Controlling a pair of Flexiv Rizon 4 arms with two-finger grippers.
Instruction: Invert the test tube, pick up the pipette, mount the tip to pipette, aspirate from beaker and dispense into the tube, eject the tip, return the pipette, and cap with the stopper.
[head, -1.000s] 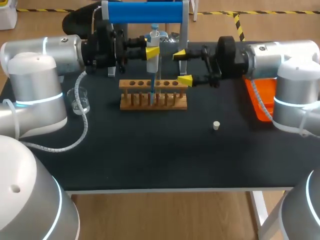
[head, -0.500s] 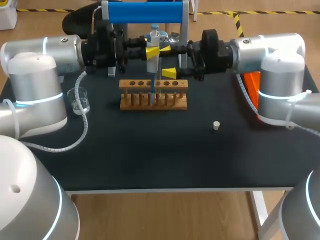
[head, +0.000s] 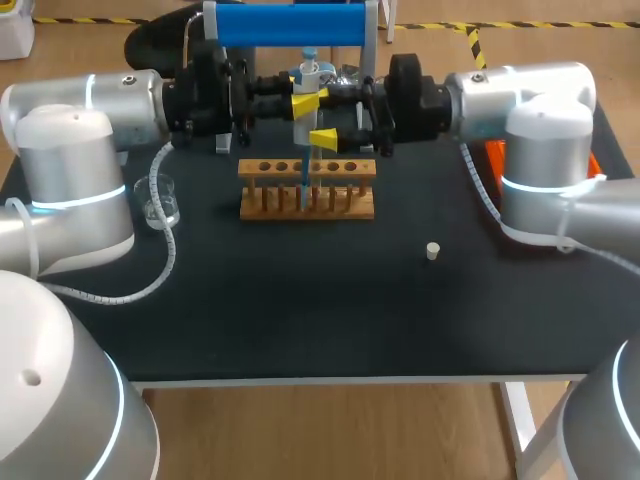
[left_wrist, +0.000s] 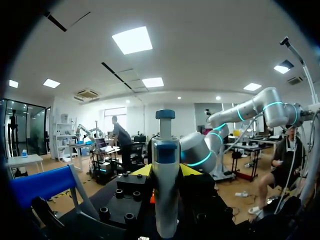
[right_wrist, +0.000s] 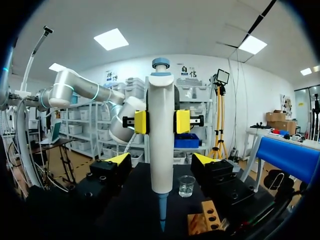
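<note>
While the left gripper (head: 304, 100) stands clamped on the upper body of the pipette (head: 305, 125), it holds the pipette upright near the far edge of the table (head: 300, 320). The blue tip (head: 303, 180) hangs in the air above the table, clear of the wooden rack (head: 340, 200). The right wrist view shows the left gripper's yellow pads (right_wrist: 140, 122) pressed against the pipette's white barrel from both sides. The right gripper (head: 322, 117) has its fingers spread wide on either side of the pipette, just below the left gripper's hold, and neither finger touches it. A blue-topped stand (head: 290, 25) rises at the far edge, behind the pipette. The glass beaker (head: 160, 200) sits near the table's left edge, beside the left arm's coiled cable (head: 165, 250). The small white stopper (head: 433, 251) lies alone toward the right side, well apart from the rack. An orange tray (head: 493, 152) by the right edge is mostly hidden behind the right arm.
</note>
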